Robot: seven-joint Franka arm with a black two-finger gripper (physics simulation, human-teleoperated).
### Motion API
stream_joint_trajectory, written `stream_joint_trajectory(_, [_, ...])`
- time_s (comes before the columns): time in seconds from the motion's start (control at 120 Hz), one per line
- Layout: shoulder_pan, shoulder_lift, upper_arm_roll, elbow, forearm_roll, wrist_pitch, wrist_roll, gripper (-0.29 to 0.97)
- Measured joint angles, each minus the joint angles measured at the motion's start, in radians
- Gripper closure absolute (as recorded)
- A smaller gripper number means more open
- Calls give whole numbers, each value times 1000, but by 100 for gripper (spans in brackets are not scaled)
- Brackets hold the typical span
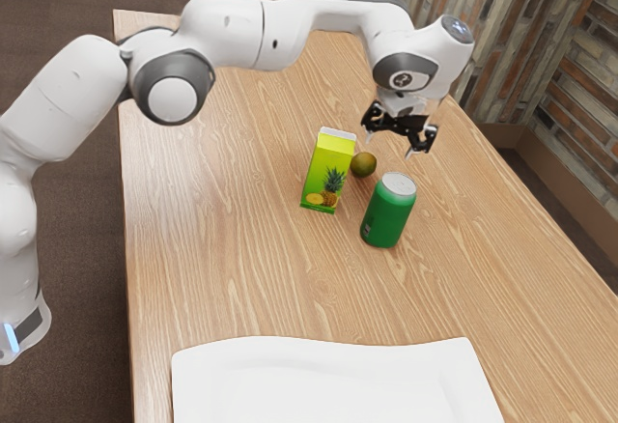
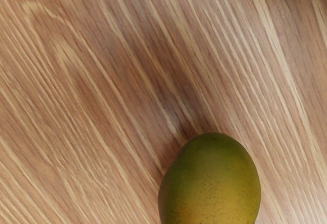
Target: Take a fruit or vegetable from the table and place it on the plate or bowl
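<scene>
Exterior view: arm (image 1: 290, 27) reaches over the wooden table (image 1: 212, 249), nothing held.
White plate (image 1: 328, 384) at the near edge, well apart from the rest. Pineapple juice carton (image 1: 328, 170) upright mid-table, green can (image 1: 388, 211) upright near it. Gripper (image 1: 394, 148) fingers apart, hovering just above the mango (image 1: 363, 163), which lies on the table just beside the carton. Wrist view: mango (image 2: 209, 180) on bare wood.

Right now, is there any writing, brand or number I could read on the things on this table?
None readable.
The juice carton shows a pineapple picture; any lettering is too small to read.
The green can shows a pale marking low on its side, too small to read.
The fruit and plate bear nothing.
</scene>
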Motion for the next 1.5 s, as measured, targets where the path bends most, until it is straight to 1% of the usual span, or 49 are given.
stream_joint_trajectory(0.358, [32, 63, 0, 0, -10, 18, -26, 0])
stream_joint_trajectory(1.217, [61, 107, 0, -2, -23, 44, -50, 0])
stream_joint_trajectory(1.258, [63, 107, 0, -2, -23, 44, -51, 5])
stream_joint_trajectory(1.392, [72, 121, 0, -1, -38, 45, -59, 31])
stream_joint_trajectory(1.442, [73, 121, 0, -1, -45, 47, -61, 35])
stream_joint_trajectory(1.5, [77, 121, 0, 0, -57, 51, -64, 38])
